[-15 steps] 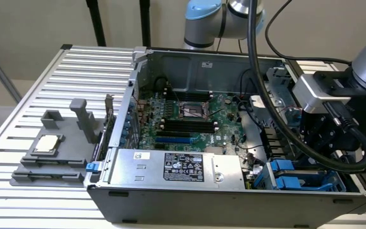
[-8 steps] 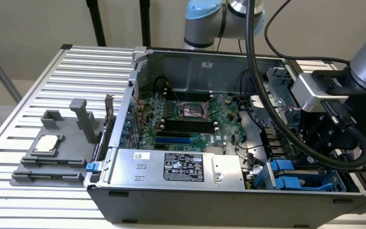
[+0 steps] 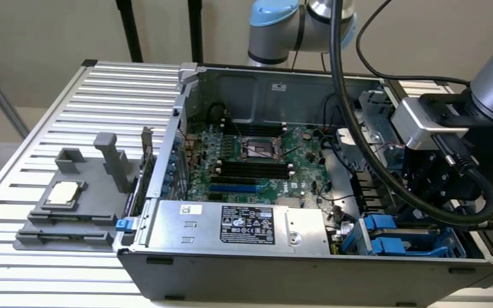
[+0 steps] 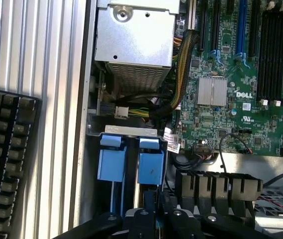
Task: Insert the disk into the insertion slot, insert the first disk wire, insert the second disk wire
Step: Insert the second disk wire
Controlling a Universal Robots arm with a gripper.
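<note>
Closest in: black gripper [image 4: 151, 221], poised right over the drive cage [image 4: 131, 131]; nearly closed, whether on anything impossible to tell. Just beneath, two blue carrier tabs [image 4: 150, 162] side by side, smooth moulded plastic, squared and glossy, filling the insertion slot [image 3: 398, 242]. Disk probably seated behind one of them, silver body hidden, so no telling which.

Risks from here: a skewed push, jamming plastic against the cage's thin sheet-metal edge; a snag on the braided cable bundle [image 4: 181, 69] or the thin red and black wires [image 4: 280, 204] lying close by; a bent connector if a plug meets its port off-axis.

Further off: power supply [image 4: 134, 35], dull stamped steel with perforated grille. Then green motherboard [image 4: 240, 94], dense and bristly. Farthest: ribbed aluminium table [image 3: 135, 83].
</note>
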